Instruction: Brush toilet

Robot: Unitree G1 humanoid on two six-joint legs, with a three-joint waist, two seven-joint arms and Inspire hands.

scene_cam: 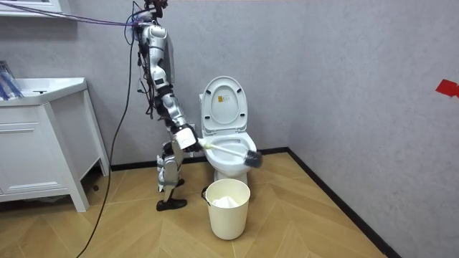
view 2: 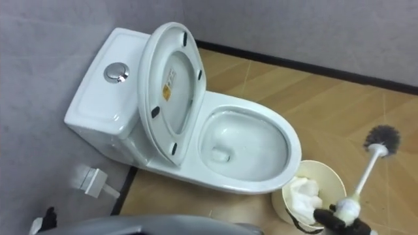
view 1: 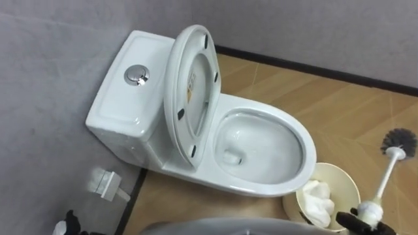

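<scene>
The white toilet (view 1: 140, 117) stands against the grey wall with its lid and seat (view 1: 192, 91) raised and its bowl (view 1: 264, 153) open. My right hand (view 1: 373, 220), at the lower right edge, is shut on the white handle of the toilet brush (view 1: 390, 171). The brush's dark bristle head (view 1: 399, 141) is held in the air to the right of the bowl, clear of its rim. In the room view I stand beside the toilet (scene_cam: 228, 147), with the brush (scene_cam: 237, 153) reaching out in front of it. My left hand (view 1: 67, 224) shows at the lower left edge.
A cream waste bin (view 1: 346, 186) holding crumpled white paper (view 1: 319, 199) sits on the wooden floor just in front of the bowl. A small white fitting (view 1: 106, 183) lies by the wall base, left of the tank. A white cabinet (scene_cam: 39, 143) stands behind me.
</scene>
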